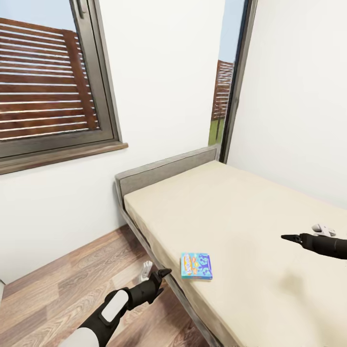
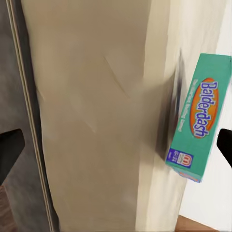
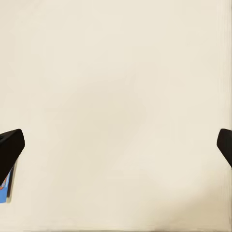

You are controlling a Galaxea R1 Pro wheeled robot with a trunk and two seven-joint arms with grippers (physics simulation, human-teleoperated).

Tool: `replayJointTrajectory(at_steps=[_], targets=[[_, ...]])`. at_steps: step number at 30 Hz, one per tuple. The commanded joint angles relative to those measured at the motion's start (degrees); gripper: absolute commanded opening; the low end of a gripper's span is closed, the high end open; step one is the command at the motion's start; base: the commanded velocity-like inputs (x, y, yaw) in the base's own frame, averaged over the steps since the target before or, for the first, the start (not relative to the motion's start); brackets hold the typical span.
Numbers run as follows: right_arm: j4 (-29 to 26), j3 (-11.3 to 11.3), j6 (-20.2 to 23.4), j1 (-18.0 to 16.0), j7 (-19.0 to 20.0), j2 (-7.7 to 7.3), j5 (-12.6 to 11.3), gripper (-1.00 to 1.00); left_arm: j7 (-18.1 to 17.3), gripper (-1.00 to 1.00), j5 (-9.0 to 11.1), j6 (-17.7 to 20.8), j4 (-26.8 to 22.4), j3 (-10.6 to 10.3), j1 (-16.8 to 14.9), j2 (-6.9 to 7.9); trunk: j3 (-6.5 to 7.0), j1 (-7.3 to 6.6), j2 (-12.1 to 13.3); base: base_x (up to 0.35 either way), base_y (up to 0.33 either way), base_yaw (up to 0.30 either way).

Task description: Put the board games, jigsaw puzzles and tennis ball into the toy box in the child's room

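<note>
A small blue board game (image 1: pixel 196 266) lies flat on the cream mattress (image 1: pixel 250 217), close to the bed's near side edge. In the left wrist view its teal side panel (image 2: pixel 195 130) reads "Balderdash". My left gripper (image 1: pixel 161 275) hangs low over the floor just beside the bed edge, a short way left of the box, open (image 2: pixel 116 150) with nothing between its fingers. Over the mattress, to the right of the box, my right gripper (image 1: pixel 289 237) is also open (image 3: pixel 116 145) and empty. A corner of the blue box (image 3: pixel 5 186) peeks in beside one of its fingertips.
A grey headboard (image 1: pixel 164 171) and grey bed frame (image 1: pixel 159 262) border the mattress. White walls stand behind and to the right, with a large dark-framed window (image 1: pixel 53 77) at the left and a narrow one (image 1: pixel 226 82) in the corner. Wood plank floor (image 1: pixel 62 284) lies left of the bed.
</note>
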Motion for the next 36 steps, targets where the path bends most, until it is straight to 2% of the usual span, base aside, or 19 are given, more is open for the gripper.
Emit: replayJointTrajectory(at_steps=[1, 4, 7, 11, 15, 36], targets=[[0.00, -0.06, 0.32, -0.04, 0.09, 0.01, -0.09, 1.00, -0.36, 1.00, 0.22, 0.16, -0.08, -0.27, -0.05, -0.02, -0.05, -0.01, -0.02, 0.000, 0.000, -0.093], [0.00, -0.06, 0.31, -0.04, 0.10, 0.02, -0.09, 1.00, -1.31, 1.00, -0.12, 0.17, -0.41, -1.03, -0.15, -0.09, -0.05, -0.01, -0.02, 0.000, 0.000, -0.065], [-0.04, -0.02, 0.29, -0.04, 0.12, 0.03, -0.09, 1.00, -3.24, 1.00, -0.86, 0.22, -0.90, -3.02, -0.27, -0.14, -0.05, -0.01, -0.02, 0.000, 0.000, -0.039], [-0.70, 0.04, 0.31, 0.02, 0.10, 0.03, -0.09, 1.00, -5.07, 1.00, -1.31, 0.22, -1.19, -4.68, -0.36, -0.16, -0.05, -0.01, -0.02, 0.000, 0.000, -0.023], [-1.69, 0.08, 0.35, 0.14, 0.08, 0.09, -0.09, 1.00, -6.16, 1.00, -1.54, 0.20, -1.34, -5.58, -0.39, -0.17, -0.05, -0.01, -0.02, 0.000, 0.000, -0.012], [-2.95, -0.03, 0.46, 0.55, 0.06, 0.15, -0.05, 1.00, -7.34, 1.00, -1.78, 0.24, -1.57, -6.59, -1.06, -0.16, -0.05, -0.01, -0.02, 0.000, 0.000, -0.002]])
